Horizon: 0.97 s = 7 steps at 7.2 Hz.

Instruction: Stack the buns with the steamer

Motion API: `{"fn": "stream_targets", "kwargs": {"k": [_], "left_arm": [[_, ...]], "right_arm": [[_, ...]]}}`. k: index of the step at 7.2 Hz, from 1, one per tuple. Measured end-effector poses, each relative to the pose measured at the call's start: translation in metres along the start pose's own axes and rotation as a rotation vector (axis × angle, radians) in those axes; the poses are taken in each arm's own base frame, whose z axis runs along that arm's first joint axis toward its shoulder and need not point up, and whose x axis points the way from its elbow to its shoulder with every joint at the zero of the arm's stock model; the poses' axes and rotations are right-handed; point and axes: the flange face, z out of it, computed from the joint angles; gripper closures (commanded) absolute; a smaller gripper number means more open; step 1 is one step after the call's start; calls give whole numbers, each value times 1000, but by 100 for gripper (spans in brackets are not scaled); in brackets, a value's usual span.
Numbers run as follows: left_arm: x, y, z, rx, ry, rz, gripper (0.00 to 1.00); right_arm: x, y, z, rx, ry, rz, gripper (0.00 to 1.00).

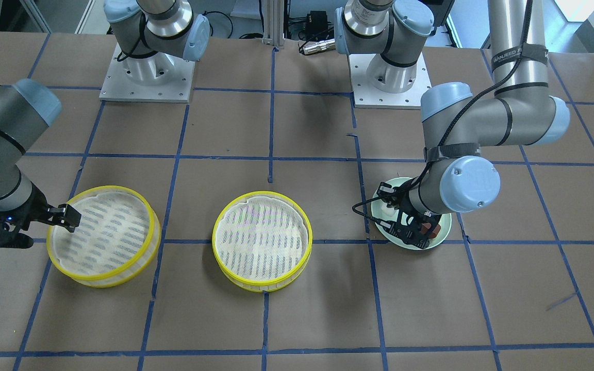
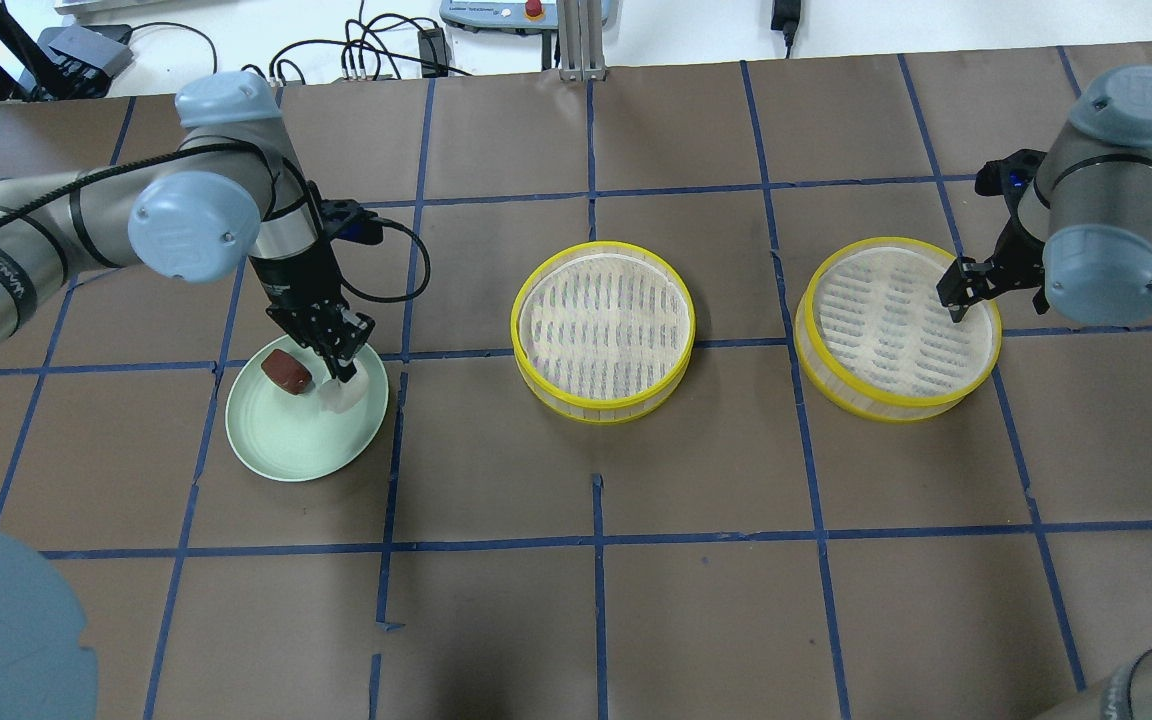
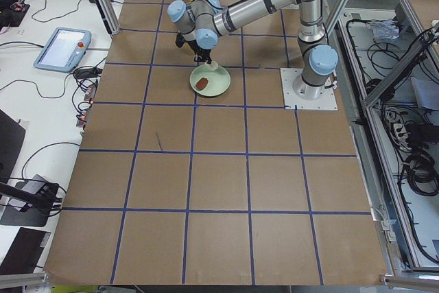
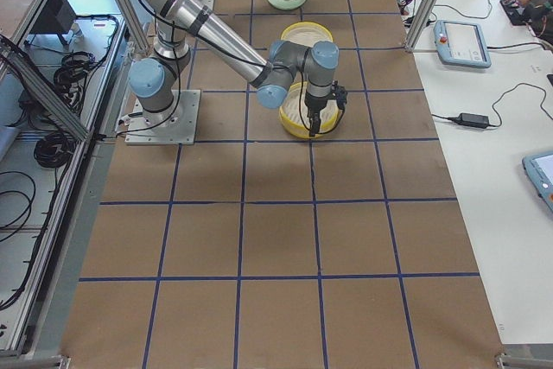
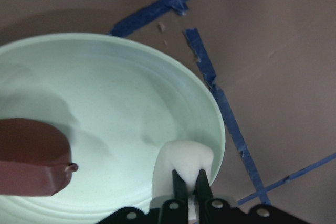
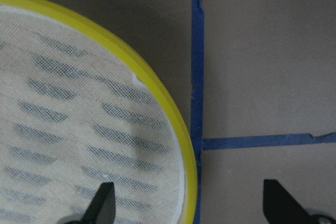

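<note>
Left gripper (image 5: 190,174) pinches white bun (image 5: 181,156) near the rim of green plate (image 5: 115,87); brown bun (image 5: 31,156) lies apart on it. Right gripper (image 6: 186,187) spread wide, straddling yellow rim of one steamer (image 6: 79,103).

Left gripper (image 5: 190,184) jaws pinched close; right gripper (image 6: 191,205) jaws spread wide.

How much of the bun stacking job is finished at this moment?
Done: nothing yet; the middle steamer and the right steamer are empty. In hand: the left hand pinches the white bun on the plate; the right hand straddles the right steamer's rim, open. Left: the brown bun, then stacking.
</note>
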Motion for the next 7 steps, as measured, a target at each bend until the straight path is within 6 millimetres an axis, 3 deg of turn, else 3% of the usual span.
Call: {"fn": "stream_targets", "kwargs": {"k": [2, 3, 4, 5, 6, 7], "left_arm": [[43, -19, -26, 117, 184, -272, 99], [80, -29, -31, 142, 274, -356, 99], [121, -39, -30, 157, 359, -403, 91], [153, -48, -25, 169, 433, -416, 28], [167, -52, -18, 175, 463, -413, 0], [171, -53, -16, 183, 462, -408, 0]], "right_arm": [[-1, 3, 6, -9, -5, -6, 70], [-2, 3, 9, -16, -12, -13, 84], [-2, 3, 11, -19, -16, -16, 92], [-1, 3, 11, -19, -17, -17, 93], [4, 2, 8, -13, -15, -14, 93], [15, 0, 2, -1, -12, -6, 93]]}}
